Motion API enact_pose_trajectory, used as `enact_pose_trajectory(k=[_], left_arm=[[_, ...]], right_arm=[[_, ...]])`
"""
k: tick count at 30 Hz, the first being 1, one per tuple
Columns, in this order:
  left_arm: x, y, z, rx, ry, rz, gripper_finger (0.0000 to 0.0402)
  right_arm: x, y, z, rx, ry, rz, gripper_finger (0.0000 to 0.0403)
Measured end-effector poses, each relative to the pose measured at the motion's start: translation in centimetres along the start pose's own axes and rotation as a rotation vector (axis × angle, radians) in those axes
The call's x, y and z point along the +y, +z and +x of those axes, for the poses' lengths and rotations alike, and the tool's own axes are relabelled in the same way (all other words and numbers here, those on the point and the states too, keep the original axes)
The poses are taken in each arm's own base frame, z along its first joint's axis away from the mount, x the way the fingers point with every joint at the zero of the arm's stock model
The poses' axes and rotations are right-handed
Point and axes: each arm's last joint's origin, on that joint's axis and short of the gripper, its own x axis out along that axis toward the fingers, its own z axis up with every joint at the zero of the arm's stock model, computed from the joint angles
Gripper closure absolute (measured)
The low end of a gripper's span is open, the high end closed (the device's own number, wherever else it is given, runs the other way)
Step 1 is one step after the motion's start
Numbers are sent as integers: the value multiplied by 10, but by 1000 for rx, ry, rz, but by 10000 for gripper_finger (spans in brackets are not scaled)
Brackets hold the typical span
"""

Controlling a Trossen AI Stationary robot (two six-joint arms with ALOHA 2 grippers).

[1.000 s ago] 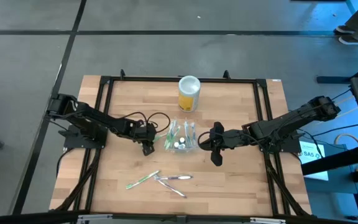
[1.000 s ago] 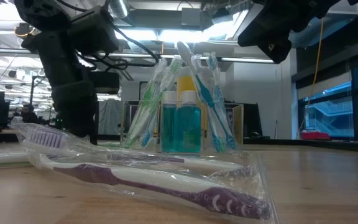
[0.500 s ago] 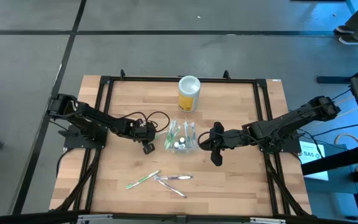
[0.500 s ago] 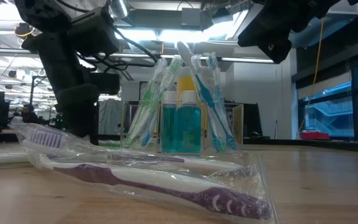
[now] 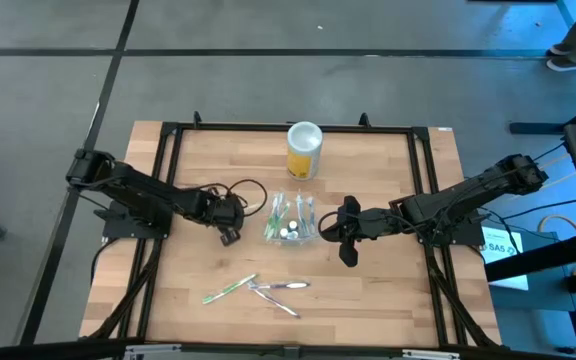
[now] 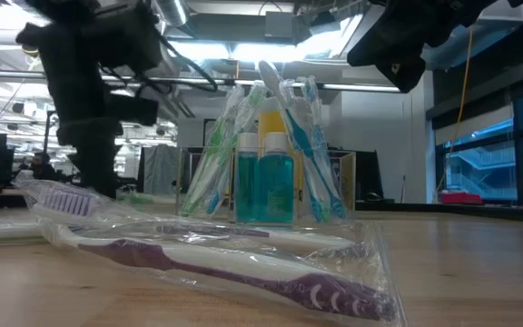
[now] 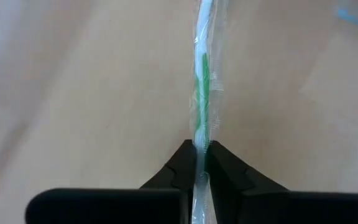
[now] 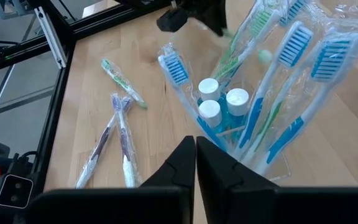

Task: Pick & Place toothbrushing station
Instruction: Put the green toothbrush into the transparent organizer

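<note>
You are holding a wrapped green toothbrush (image 7: 201, 93) in the closed left end effector (image 7: 201, 160); the right end effector (image 8: 196, 149), closed and empty, is waiting beside the clear plastic toothbrushing station (image 5: 292, 221), so be keeping the grip firm and guiding the brush slowly.

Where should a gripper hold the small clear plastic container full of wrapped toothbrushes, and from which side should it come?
Probably low on a side wall of the clear plastic container, coming level from the right gripper's side. The wrapped toothbrushes fan out above its rim and would block a descent from above; its lower walls are bare.
</note>
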Motion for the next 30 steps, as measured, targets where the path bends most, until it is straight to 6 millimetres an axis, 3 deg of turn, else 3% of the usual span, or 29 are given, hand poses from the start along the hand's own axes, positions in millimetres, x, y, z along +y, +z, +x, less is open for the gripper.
enact_pose_trajectory(k=[9,18,24,30], left_arm=[[1,2,-41,-67,97,7,382],[-6,0,-118,-241,157,11,382],[-25,-4,-167,-485,81,48,382],[-48,-11,-187,-697,-4,108,382]], right_arm=[[0,0,0,0,0,0,372],[2,3,0,-28,16,-39,349],[8,11,-1,-99,118,-101,330],[16,23,-4,-215,232,-192,311]])
